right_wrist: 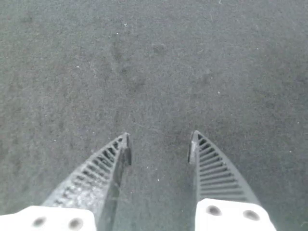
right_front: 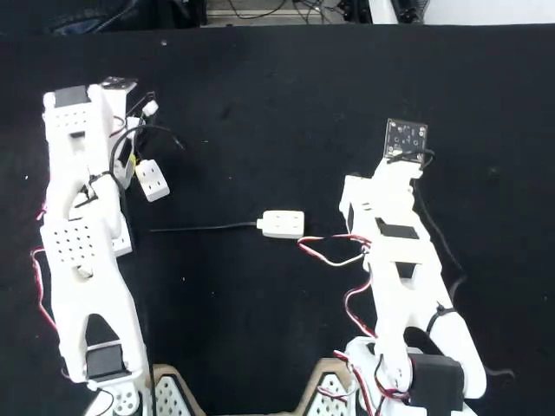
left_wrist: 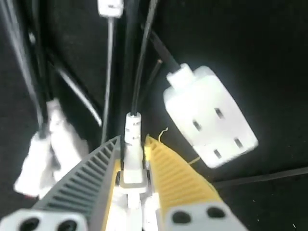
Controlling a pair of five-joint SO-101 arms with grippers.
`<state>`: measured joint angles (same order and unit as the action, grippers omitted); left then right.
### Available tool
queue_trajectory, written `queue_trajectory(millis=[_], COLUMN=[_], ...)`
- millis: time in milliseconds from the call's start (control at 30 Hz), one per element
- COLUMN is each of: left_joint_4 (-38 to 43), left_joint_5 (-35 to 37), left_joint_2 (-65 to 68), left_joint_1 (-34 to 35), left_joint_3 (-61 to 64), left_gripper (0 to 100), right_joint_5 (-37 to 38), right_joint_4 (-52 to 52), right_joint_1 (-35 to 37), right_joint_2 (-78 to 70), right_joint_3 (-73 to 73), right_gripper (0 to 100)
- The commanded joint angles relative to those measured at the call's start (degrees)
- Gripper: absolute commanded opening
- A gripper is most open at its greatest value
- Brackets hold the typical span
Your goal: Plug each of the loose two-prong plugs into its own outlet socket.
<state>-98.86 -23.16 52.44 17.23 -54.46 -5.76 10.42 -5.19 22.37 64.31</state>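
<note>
My left gripper [left_wrist: 132,140] is shut on a white two-prong plug [left_wrist: 133,126] whose black cable runs away from the fingers. Just beside it lies a white outlet block [left_wrist: 209,118] with several slots facing up, also seen in the high view as the outlet block [right_front: 152,179] next to the left arm [right_front: 82,217]. A second white outlet [right_front: 282,224] lies mid-table with a black cable leading left. Another small white plug [right_front: 150,108] lies near the far left. My right gripper [right_wrist: 159,142] stands open over bare black cloth with nothing between its fingers.
Black cables [left_wrist: 62,82] and a white connector piece [left_wrist: 43,154] crowd the area beside the left gripper. Red and white wires [right_front: 334,247] loop off the right arm [right_front: 395,234] close to the middle outlet. The black table [right_front: 286,104] stretches far behind both arms.
</note>
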Motion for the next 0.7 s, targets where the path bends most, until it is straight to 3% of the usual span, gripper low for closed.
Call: queue_trajectory(millis=[0, 200, 367, 667], left_joint_4=[-2.11, -2.11, -2.11, 0.18], left_joint_5=[0.62, 0.70, 4.57, 5.01], left_joint_2=[-4.92, -14.59, -28.04, -53.98], left_joint_1=[0.84, 1.63, -1.19, -18.77], left_joint_3=[-8.04, -3.38, 9.54, 41.19], left_gripper=[3, 3, 3, 3], right_joint_5=[-0.44, -0.44, -0.44, -4.13], right_joint_4=[0.00, 0.00, 0.09, 0.26], right_joint_1=[0.97, 0.79, 0.62, -5.27], right_joint_2=[2.51, 2.59, 2.68, 5.49], right_joint_3=[-1.98, -1.98, -1.98, -1.54], right_gripper=[18.9, 18.8, 18.8, 18.8])
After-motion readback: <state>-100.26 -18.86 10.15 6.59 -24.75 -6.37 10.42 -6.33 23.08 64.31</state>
